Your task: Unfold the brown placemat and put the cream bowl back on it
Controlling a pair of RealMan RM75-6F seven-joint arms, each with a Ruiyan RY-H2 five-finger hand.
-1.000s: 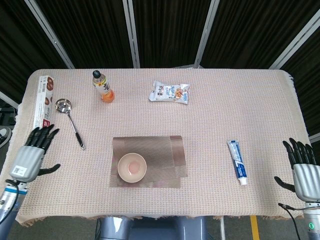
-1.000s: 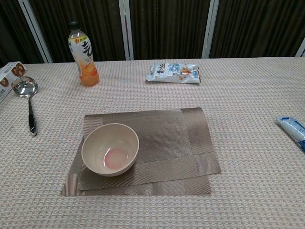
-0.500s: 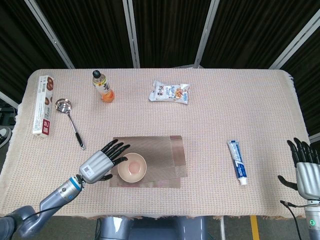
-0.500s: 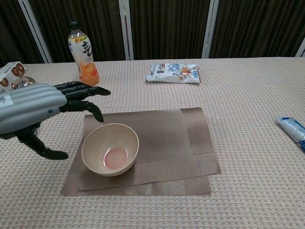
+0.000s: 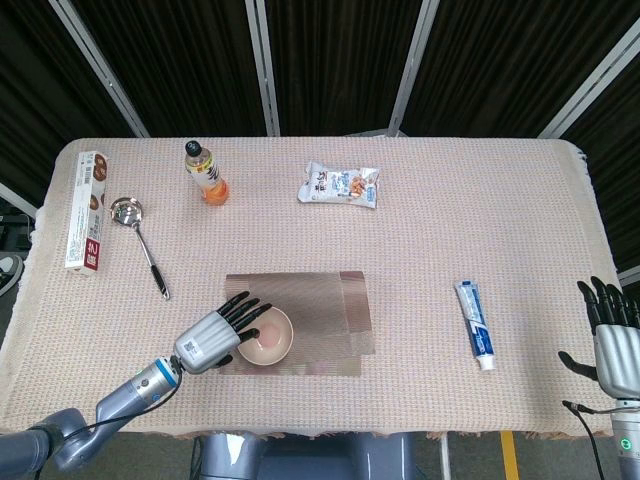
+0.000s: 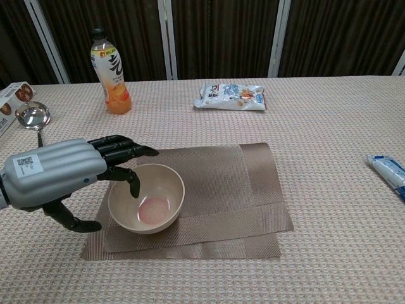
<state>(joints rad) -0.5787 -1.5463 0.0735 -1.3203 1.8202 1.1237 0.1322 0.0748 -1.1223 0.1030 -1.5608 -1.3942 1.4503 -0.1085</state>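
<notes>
The brown placemat (image 5: 320, 300) (image 6: 215, 177) lies folded near the table's front middle, its right part doubled over. The cream bowl (image 5: 267, 340) (image 6: 152, 204) sits on the placemat's left end, with a pink spot inside. My left hand (image 5: 212, 337) (image 6: 60, 174) hovers at the bowl's left rim, fingers spread over the rim and thumb low on the outside; it holds nothing. My right hand (image 5: 613, 340) stays open at the table's far right edge, seen only in the head view.
An orange drink bottle (image 5: 206, 172) (image 6: 110, 73), a snack packet (image 5: 339, 186) (image 6: 230, 97), a ladle (image 5: 140, 240) (image 6: 33, 123) and a white box (image 5: 87, 208) lie at the back and left. A toothpaste tube (image 5: 476, 322) (image 6: 389, 171) lies to the right.
My left hand swept in from the table's left edge to the bowl and now reaches over its left rim. The right hand has dropped slightly. Bowl and placemat have not moved.
</notes>
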